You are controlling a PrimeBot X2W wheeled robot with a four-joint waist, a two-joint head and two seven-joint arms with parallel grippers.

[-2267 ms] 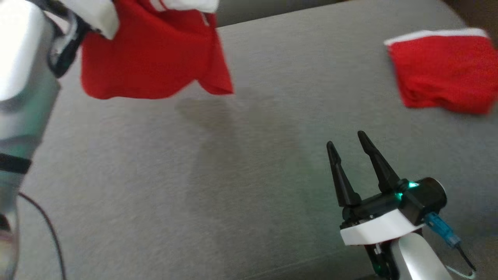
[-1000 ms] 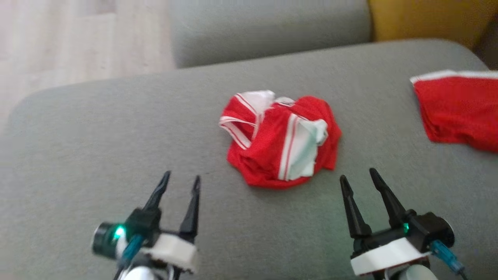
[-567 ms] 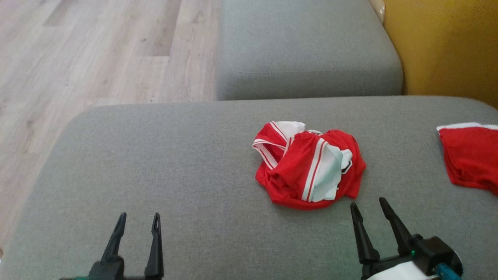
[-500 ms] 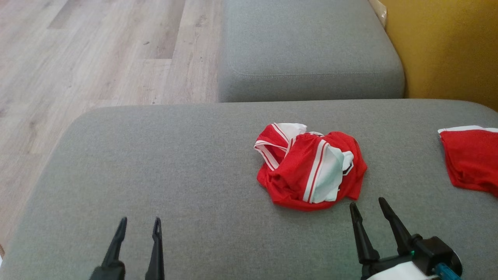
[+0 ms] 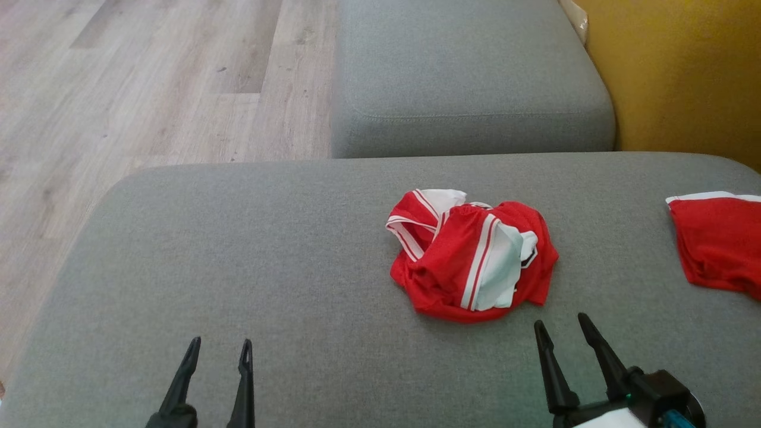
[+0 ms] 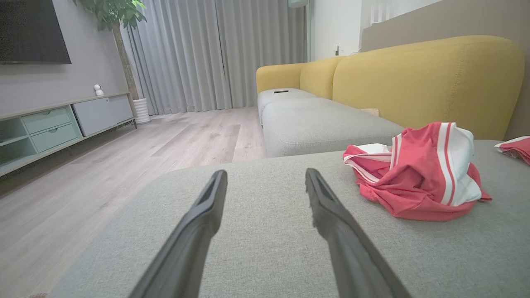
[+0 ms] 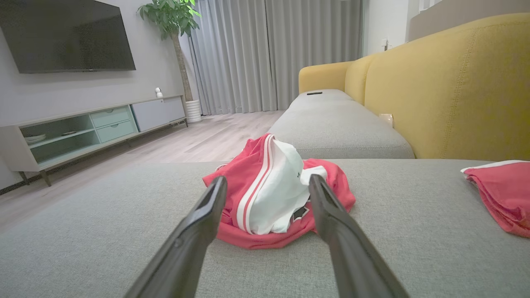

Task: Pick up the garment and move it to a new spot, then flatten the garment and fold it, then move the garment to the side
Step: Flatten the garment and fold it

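Two grippers hang low over the grey seat cushion [image 5: 267, 249], both with jaws spread wide and nothing between them. The left gripper [image 5: 220, 342] sits at 7 o'clock in the head view and the right gripper [image 5: 560, 321] at 5 o'clock, fingers pointing toward 12.

The garment [image 5: 472, 255] lies on the cushion as a crumpled red and white heap, touching neither gripper. It sits at 2 o'clock from the left gripper and at 10 o'clock, close by, from the right one. The heap is a little wider than it is deep, with its long axis running roughly 9 to 3 in the head view. A white panel edged with white and red stripes crosses it from about 1 o'clock to 7 o'clock. A white-trimmed opening sits at its 10 o'clock end.

In the right wrist view the garment [image 7: 273, 194] stands straight ahead of the right gripper [image 7: 267, 179], framed by the two fingers, its striped white panel rising toward 12. In the left wrist view the garment [image 6: 414, 174] lies at 3 o'clock, off to the side of the left gripper [image 6: 265, 173].

A second red garment [image 5: 716, 244] with a white hem lies flat at 3 o'clock from the heap, well apart, at the cushion's far side.

At 11 o'clock in the right wrist view a white pot [image 7: 193, 109] holds a tall leafy plant [image 7: 169, 12].
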